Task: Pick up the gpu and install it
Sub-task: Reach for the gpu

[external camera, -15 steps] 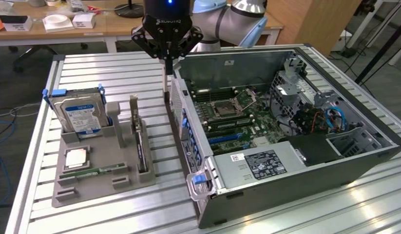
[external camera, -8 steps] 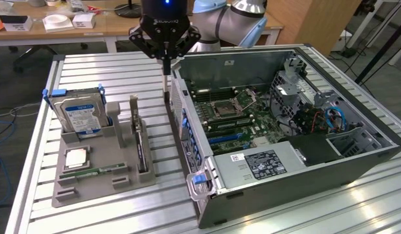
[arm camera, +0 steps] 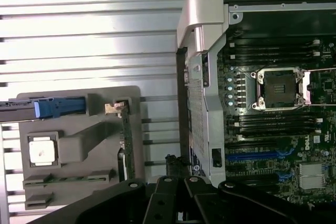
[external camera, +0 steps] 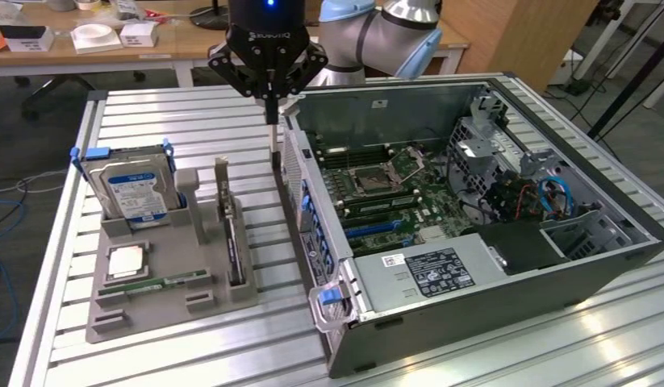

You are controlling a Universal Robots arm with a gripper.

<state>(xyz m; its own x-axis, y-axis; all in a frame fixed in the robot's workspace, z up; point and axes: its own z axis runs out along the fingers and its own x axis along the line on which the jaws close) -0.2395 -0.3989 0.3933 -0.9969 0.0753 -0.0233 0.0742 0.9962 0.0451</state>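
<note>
My pincer (external camera: 271, 111) is pinched shut on nothing and hangs over the table just beside the computer case (external camera: 504, 302). The gpu (external camera: 234, 242) stands on edge in the gray tray (external camera: 148, 316), below me and well apart, toward the exterior view's left.

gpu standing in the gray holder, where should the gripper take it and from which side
On the gpu, probably the upper long edge near mid-length, pinching across its flat faces, straight down from above. It stands on edge in a slot of the gray holder: lower edge buried, top free. Avoid the bracket sticking up at one end.
</note>
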